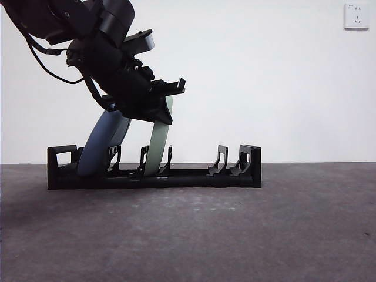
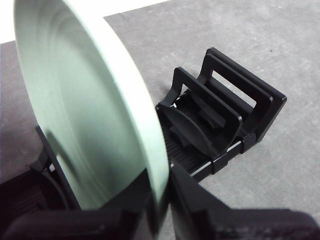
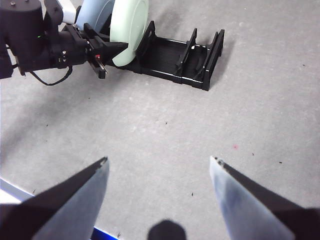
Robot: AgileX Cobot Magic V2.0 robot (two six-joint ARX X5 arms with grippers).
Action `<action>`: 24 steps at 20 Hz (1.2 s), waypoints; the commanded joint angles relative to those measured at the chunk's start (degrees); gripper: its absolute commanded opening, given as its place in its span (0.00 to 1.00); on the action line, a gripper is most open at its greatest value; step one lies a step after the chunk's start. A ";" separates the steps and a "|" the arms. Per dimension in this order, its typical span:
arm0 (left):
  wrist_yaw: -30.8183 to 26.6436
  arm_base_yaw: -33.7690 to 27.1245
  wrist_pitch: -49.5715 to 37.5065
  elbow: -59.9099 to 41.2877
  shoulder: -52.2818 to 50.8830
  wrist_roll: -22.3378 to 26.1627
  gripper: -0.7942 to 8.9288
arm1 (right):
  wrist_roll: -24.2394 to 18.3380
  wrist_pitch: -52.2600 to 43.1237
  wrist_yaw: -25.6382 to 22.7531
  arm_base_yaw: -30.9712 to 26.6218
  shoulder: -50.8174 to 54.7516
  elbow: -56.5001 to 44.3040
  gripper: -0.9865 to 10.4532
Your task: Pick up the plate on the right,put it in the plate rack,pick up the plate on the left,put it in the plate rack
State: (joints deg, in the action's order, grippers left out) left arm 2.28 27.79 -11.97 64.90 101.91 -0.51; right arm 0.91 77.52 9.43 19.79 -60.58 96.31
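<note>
Second plate step: left end effector (image 1: 167,106) clamps green plate (image 1: 157,147) seated mid plate rack (image 1: 176,178). Next: release, lift clear. Right end effector (image 3: 159,167) wide, idle.

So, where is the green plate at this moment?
In the front view the green plate stands on edge in the plate rack, left of its middle, just right of the blue plate. The left gripper grips its rim.

Pale green plate (image 1: 157,147), blue-grey plate (image 1: 103,144), black plate rack (image 1: 176,176).
</note>
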 commanded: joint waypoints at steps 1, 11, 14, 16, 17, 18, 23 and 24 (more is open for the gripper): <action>-0.79 -0.28 0.24 -0.20 0.46 1.16 0.09 | -0.72 1.20 0.17 0.07 0.11 -0.07 0.39; 2.19 0.04 1.66 -0.20 -1.42 0.61 0.32 | -1.14 1.20 0.17 0.07 0.11 -0.07 0.39; 2.64 0.17 4.15 -0.20 -4.39 0.66 0.32 | -1.25 1.20 0.17 0.07 0.09 -0.07 0.39; 2.67 0.28 6.97 -0.20 -7.43 0.63 0.32 | -1.51 1.20 0.17 0.07 0.09 -0.07 0.39; 2.69 0.28 9.27 -0.20 -9.53 0.63 0.32 | -1.62 1.20 0.17 0.07 0.09 -0.07 0.39; 2.73 0.28 11.50 -0.20 -11.54 0.63 0.32 | -1.73 1.20 0.20 0.07 0.09 -0.07 0.39; 10.62 0.33 30.16 -0.20 -26.71 0.59 0.31 | -5.44 1.20 8.04 0.07 0.04 -0.07 0.39; 11.72 0.33 33.77 -0.20 -29.79 0.61 0.31 | -5.86 1.20 9.77 0.07 0.00 -0.09 0.39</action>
State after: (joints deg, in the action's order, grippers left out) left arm 13.41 27.92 20.99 64.93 72.93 -0.03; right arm -3.64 77.52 18.85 19.79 -60.58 96.31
